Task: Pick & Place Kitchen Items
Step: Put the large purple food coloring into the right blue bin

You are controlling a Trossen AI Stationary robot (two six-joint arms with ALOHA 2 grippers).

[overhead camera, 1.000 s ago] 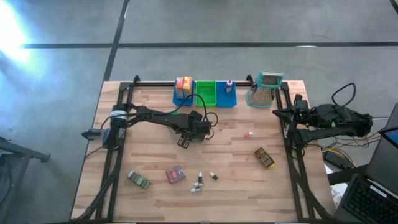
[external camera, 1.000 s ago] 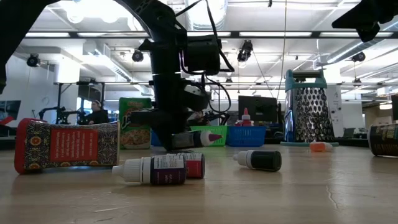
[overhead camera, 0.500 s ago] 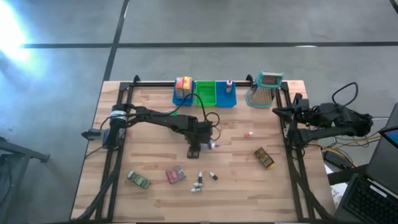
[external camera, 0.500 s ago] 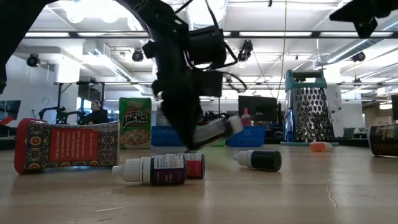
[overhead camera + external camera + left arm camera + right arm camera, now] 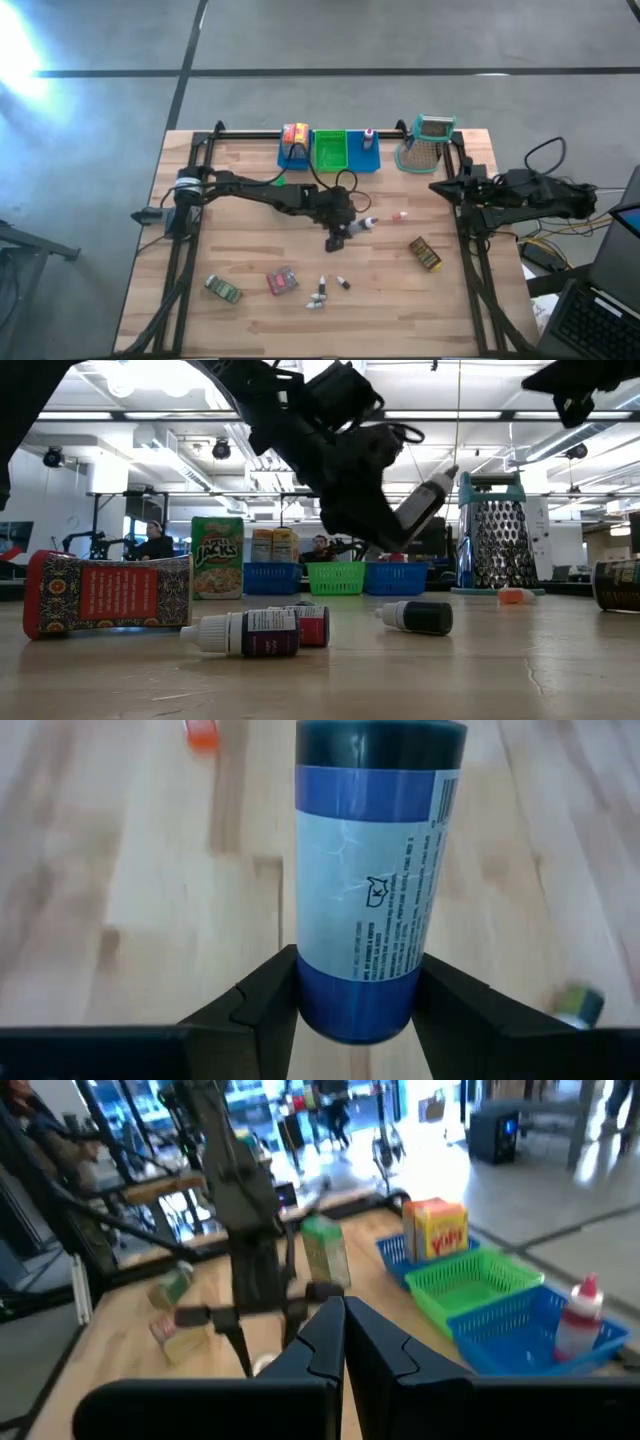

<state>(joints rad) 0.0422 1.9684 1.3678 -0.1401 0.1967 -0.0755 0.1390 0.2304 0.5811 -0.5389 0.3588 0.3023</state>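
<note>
My left gripper (image 5: 347, 229) hangs over the middle of the table, shut on a small dark bottle (image 5: 375, 870) with a blue and white label and a white cap (image 5: 449, 475). The low view shows the bottle (image 5: 422, 508) slanting in the air. My right gripper (image 5: 436, 188) waits shut above the table's right side. Lying on the board are a pink-red packet (image 5: 282, 281), a green packet (image 5: 223, 290), a brown packet (image 5: 425, 253) and small bottles (image 5: 321, 292). My left gripper pinches the bottle's bottom end (image 5: 312, 988) between its two fingers (image 5: 262, 1010), one on each side of the round body. The fingers slant down toward the table's right edge, at a steep angle to the bottle. The bottle is clear of the table, tilted, cap end away from the gripper.
Three bins stand along the far edge: a blue bin (image 5: 290, 156) with a yellow-red box (image 5: 294, 135), a green bin (image 5: 331, 152), and a blue bin (image 5: 366, 160) with a bottle. A metal grater (image 5: 425, 142) stands to their right. A small orange-tipped item (image 5: 400, 215) lies nearby.
My left gripper has risen and gone toward the table's right edge, tipping from pointing down to a slant and rolling its wrist. The bottle has come up off the table with it, from lying low beside the fingers to slanting in the air with its cap up.
</note>
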